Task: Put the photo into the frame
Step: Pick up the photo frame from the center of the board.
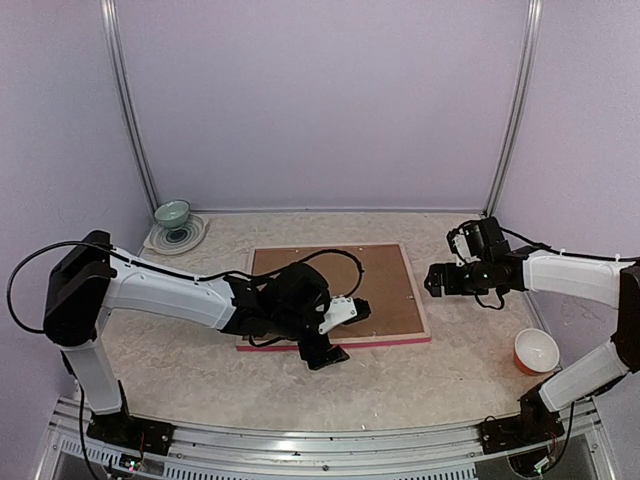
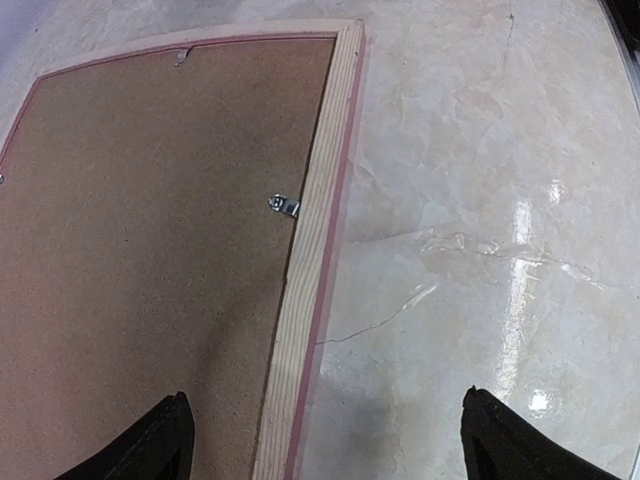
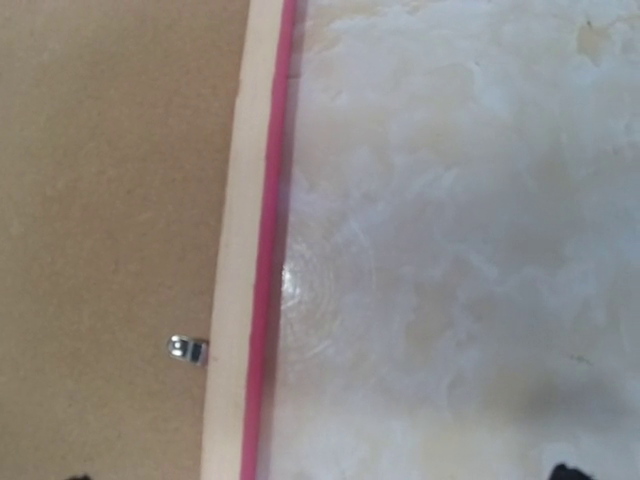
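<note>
The frame (image 1: 416, 290) lies face down in the middle of the table, pale wood rails up and a pink edge showing. A plain brown backing board (image 1: 385, 300) fills it. The photo is hidden. My left gripper (image 1: 330, 348) is open and empty over the frame's near rail. In the left wrist view the gripper (image 2: 325, 440) straddles the rail (image 2: 315, 230), one finger over the board (image 2: 150, 250). My right gripper (image 1: 435, 280) is open and empty just right of the frame's right rail. In the right wrist view, that rail (image 3: 232, 250) and the board (image 3: 110, 150) are at the left.
A green bowl (image 1: 172, 212) on a patterned plate stands at the back left. An orange and white bowl (image 1: 536, 350) stands at the right, near my right arm. Small metal tabs (image 2: 284, 206) (image 3: 186, 350) sit along the frame's inner edge. Walls close the back and sides.
</note>
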Available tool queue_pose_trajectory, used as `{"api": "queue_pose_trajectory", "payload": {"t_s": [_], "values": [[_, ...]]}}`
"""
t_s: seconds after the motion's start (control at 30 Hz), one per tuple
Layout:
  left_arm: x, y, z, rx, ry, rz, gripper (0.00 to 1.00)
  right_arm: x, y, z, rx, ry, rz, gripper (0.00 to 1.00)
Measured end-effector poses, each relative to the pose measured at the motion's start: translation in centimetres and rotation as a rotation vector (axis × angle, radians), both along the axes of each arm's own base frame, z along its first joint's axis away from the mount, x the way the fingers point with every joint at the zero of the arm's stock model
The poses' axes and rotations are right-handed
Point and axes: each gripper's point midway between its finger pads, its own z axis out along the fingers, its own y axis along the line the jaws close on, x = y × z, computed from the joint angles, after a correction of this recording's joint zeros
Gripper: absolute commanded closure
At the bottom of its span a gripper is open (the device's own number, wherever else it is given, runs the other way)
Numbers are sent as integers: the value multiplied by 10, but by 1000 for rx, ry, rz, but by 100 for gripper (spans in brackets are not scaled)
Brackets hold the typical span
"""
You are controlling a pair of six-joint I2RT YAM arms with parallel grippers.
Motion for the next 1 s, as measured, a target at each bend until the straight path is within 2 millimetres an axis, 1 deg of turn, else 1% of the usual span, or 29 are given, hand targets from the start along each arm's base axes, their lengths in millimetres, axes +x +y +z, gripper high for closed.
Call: {"api": "queue_pose_trajectory", "payload": {"t_s": [0.13,0.23,0.3,0.4,0.67,0.73,0.8,1.0], "values": [[4,0,-14,29,-18,-3,17,0,1,0,6,-1,3,1],[6,0,-26,53,-24,-13,28,1,1,0,10,-4,3,1],[7,0,-35,70,-23,-21,37,1,0,1,11,-6,0,1],[11,0,-43,84,-25,-25,43,1,0,0,13,-6,1,1],[25,0,-52,95,-32,-13,56,0,-1,-1,17,-4,1,1],[26,1,-55,100,-31,-12,61,0,-1,0,19,-6,2,1],[27,0,-54,98,-35,-14,68,0,-1,1,23,-9,3,1],[30,-3,-53,96,-42,-19,83,0,-1,3,30,-12,1,1]]}}
